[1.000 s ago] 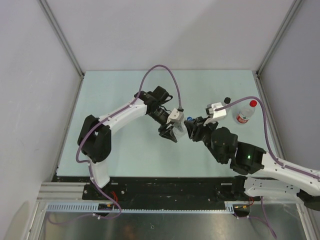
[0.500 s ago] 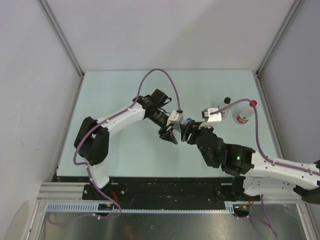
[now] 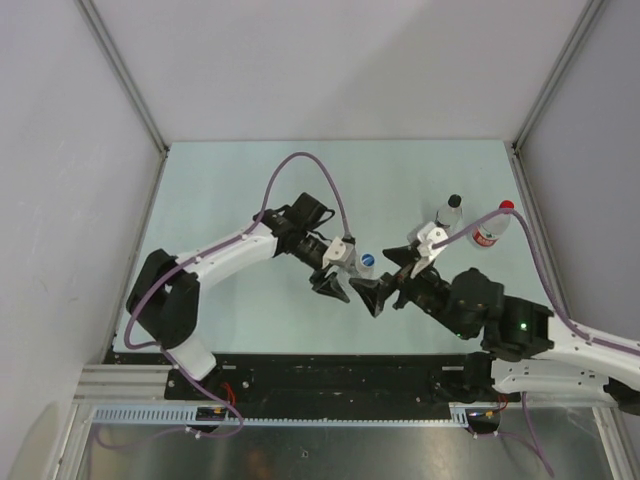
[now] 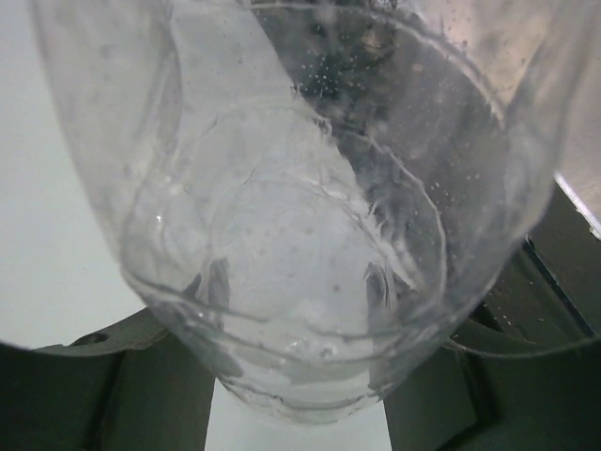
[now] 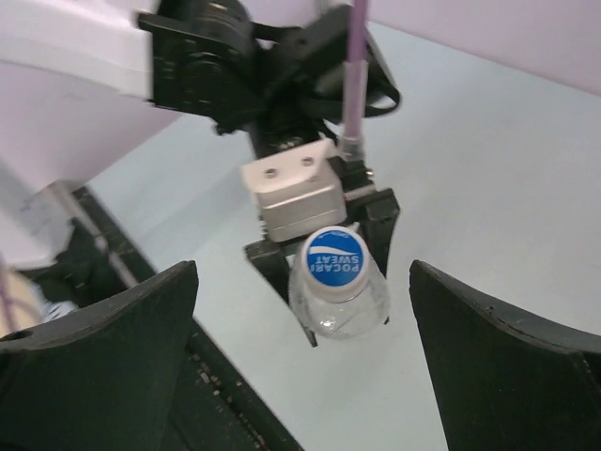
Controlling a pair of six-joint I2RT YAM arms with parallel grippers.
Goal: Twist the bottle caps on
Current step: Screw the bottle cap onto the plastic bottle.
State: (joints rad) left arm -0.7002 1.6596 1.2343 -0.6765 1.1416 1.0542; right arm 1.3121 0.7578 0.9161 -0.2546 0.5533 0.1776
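My left gripper [image 3: 343,276] is shut on a small clear bottle [image 3: 360,267], held off the table. In the left wrist view the bottle [image 4: 282,235] fills the frame between the dark fingers [image 4: 94,399]. A whitish cap with a blue printed top [image 5: 335,260] sits on its neck and faces the right wrist camera. My right gripper [image 3: 386,277] stands wide open just short of that cap, with nothing between its fingers [image 5: 103,357]. Two more bottles stand at the right: one with a black cap [image 3: 455,201], one labelled with a red cap [image 3: 506,207].
The two standing bottles [image 3: 449,214] [image 3: 489,233] are close behind the right arm's cable. Grey walls enclose the pale green table [image 3: 250,180] on three sides. A black rail [image 3: 330,375] runs along the near edge.
The right gripper has opened wide and drawn back from the cap. The left arm has shifted the bottle slightly toward the near edge.
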